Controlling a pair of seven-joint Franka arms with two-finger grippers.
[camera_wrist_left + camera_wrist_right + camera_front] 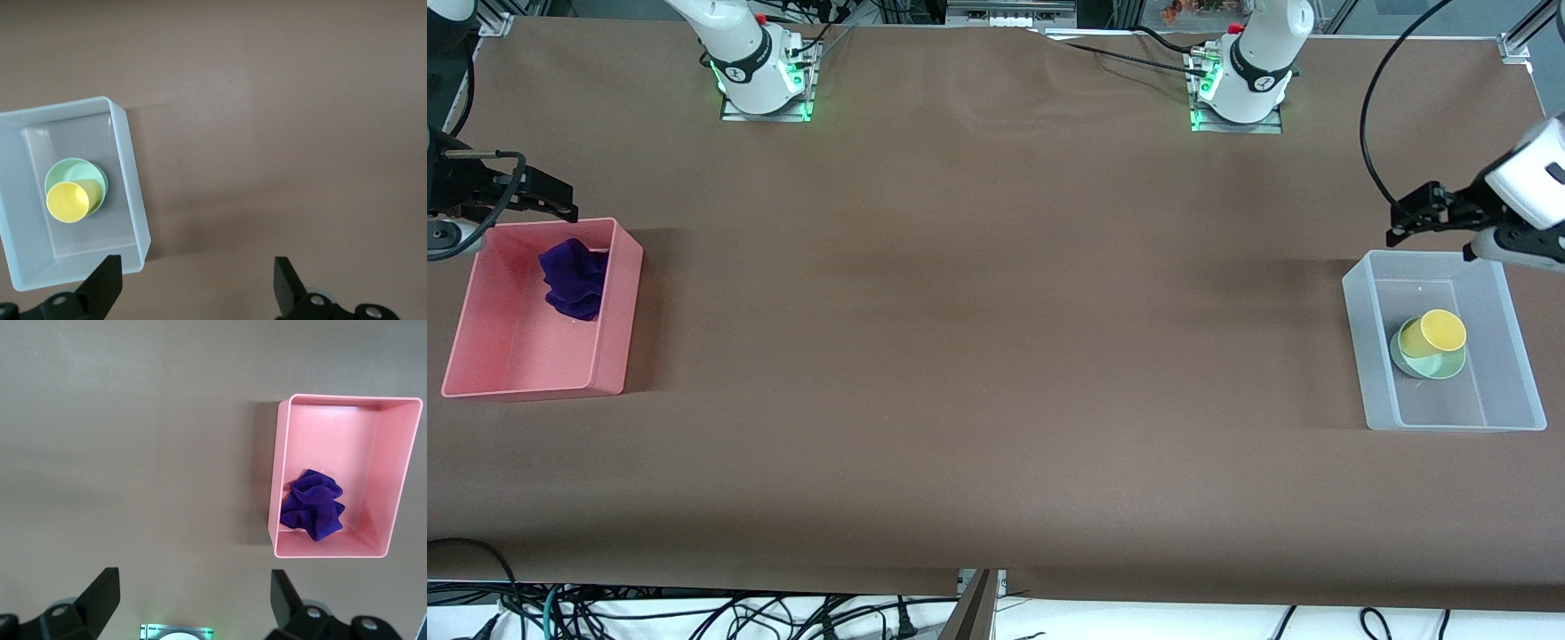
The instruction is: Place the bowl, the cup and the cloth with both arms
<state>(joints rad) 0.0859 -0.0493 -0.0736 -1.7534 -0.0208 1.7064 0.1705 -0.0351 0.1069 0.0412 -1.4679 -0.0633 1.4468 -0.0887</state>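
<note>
Cloth point(574, 278) lies soft and floppy in the pink bin point(480, 373); pinch a fold. Cup point(1432, 333) sits tipped in the slippery bowl point(1436, 364) inside the clear bin point(1360, 356). Left end effector point(197, 283) and right end effector point(193, 597) are wide open, empty.

Bowl point(1429, 364): small, round, pale mint-green, glossy; sits upright inside the clear bin point(1369, 356) at the left arm's end of the table, approx. mid-bin.

Cup point(1432, 334): bright yellow, no handle, tapering sides; lies tilted in the bowl, its open mouth facing up and toward 1 o'clock in the front view, resting on the bowl's rim at the bowl's 12 o'clock.

Cloth point(574, 277): deep purple, soft, bunched w/ rumpled folds; lies in the pink bin point(618, 338) at the right arm's end, toward the bin's 1 o'clock corner, against the wall nearer the table's middle.
</note>
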